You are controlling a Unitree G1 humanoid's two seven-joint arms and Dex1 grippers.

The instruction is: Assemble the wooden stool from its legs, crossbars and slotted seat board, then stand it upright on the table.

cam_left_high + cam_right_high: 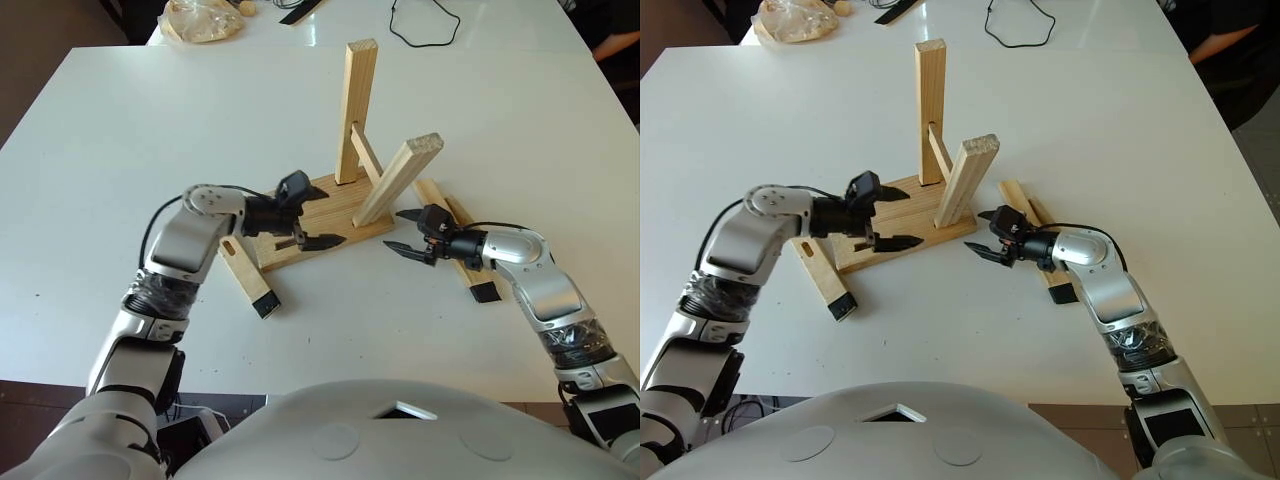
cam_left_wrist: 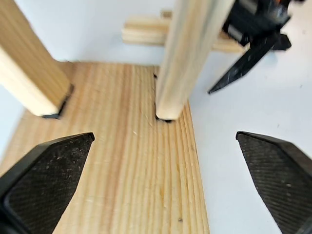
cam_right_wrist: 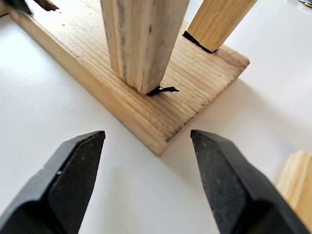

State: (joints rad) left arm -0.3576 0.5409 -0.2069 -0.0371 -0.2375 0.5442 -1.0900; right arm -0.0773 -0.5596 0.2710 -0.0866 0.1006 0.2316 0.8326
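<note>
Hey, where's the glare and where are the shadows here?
Left eye view: pale sheen on the far table. Right wrist view: the seat board throws a soft shadow on the table past its corner. Left wrist view: light even, no hard shadows.

Bright, even light casts soft shadows across the table (image 1: pixel 110 140).

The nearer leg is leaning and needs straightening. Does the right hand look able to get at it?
Probably yes: the open right hand faces the base of the leaning leg, with only bare table and the seat board's corner between them.
</note>
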